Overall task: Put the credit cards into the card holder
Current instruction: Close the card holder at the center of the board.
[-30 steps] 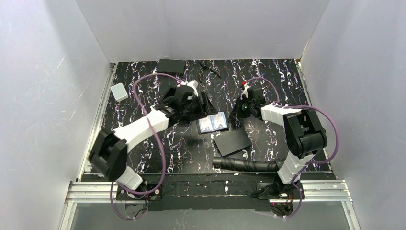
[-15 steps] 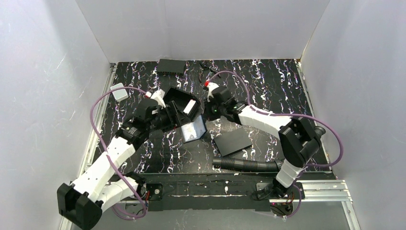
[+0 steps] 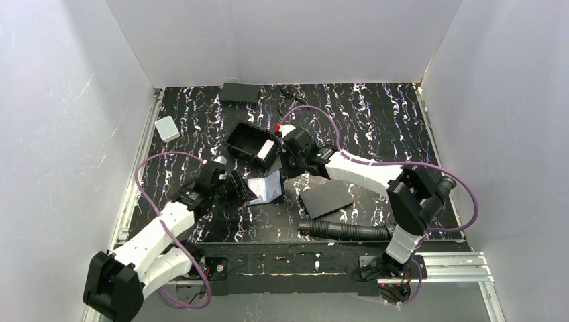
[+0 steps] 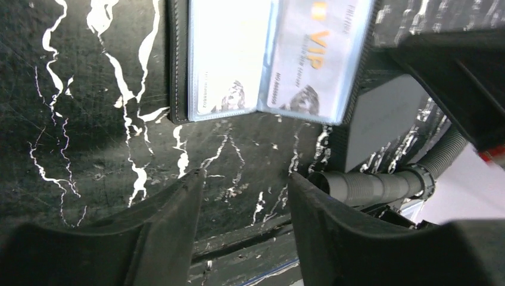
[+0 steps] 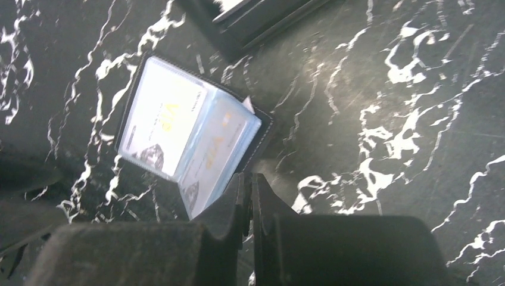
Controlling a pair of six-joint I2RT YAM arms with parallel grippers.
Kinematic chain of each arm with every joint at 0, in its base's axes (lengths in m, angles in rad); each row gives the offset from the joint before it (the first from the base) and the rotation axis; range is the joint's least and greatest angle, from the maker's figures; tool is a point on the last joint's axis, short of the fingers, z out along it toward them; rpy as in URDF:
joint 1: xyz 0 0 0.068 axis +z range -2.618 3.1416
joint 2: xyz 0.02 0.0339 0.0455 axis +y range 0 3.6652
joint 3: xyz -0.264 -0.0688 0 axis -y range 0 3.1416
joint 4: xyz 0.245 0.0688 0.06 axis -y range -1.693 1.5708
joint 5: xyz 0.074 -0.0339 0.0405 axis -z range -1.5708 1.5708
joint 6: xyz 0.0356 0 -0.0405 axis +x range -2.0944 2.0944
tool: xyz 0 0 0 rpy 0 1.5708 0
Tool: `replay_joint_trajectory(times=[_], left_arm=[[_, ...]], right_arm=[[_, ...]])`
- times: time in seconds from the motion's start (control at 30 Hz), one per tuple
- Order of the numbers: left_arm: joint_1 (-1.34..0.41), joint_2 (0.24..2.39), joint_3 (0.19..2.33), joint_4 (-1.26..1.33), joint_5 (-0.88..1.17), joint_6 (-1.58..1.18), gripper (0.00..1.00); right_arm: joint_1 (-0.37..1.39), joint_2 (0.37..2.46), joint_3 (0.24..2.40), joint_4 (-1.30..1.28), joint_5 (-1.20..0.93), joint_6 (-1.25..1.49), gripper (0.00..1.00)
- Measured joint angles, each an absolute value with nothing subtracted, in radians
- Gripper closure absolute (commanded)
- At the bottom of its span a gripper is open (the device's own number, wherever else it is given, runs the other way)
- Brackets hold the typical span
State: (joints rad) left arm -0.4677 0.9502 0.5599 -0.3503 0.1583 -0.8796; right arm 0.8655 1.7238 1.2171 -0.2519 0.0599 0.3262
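The card holder (image 3: 266, 190) lies open on the table near the middle, its right leaf tilted up. Pale-blue credit cards (image 4: 229, 59) with VIP print sit in its clear sleeves, also seen in the right wrist view as credit cards (image 5: 164, 122). My left gripper (image 3: 243, 190) hangs just left of the holder, open, with only bare table between its fingers (image 4: 172, 220). My right gripper (image 3: 284, 169) is shut just beyond the holder's raised right edge (image 5: 256, 128). I cannot tell whether it touches the holder.
An open black box (image 3: 251, 144) with a white piece inside stands behind the holder. A matte black sheet (image 3: 325, 199) lies to its right, above a ribbed black hose (image 3: 342, 231). A small white box (image 3: 166, 127) sits at far left, a flat black item (image 3: 239, 92) at the back.
The left arm has drawn back toward the near left, away from the black box. The holder has shifted toward the near side. The right gripper has swung left and nearer, close behind it.
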Motion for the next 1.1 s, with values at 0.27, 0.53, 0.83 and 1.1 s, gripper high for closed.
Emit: replay_joint_trajectory(times=[0.27,0.53,0.83,1.1], left_arm=[[-0.460,1.156,0.534,-0.269,0.165,-0.841,0.56],[-0.460,1.174,0.539,-0.264,0.118,-0.798,0.51],[-0.431,1.118,0.573,-0.240,0.117,-0.751,0.62],[-0.422,1.379,0.585,-0.086,0.210,-0.764,0.75]], right_arm=[[0.950,1.697,1.225,-0.297,0.099,0.333,0.99],[0.972,1.697,1.307,-0.315,0.121,0.338,0.99],[0.983,1.697,1.320,-0.343,0.138,0.334,0.99],[0.982,1.702,1.320,-0.331,0.108,0.343,0.99]])
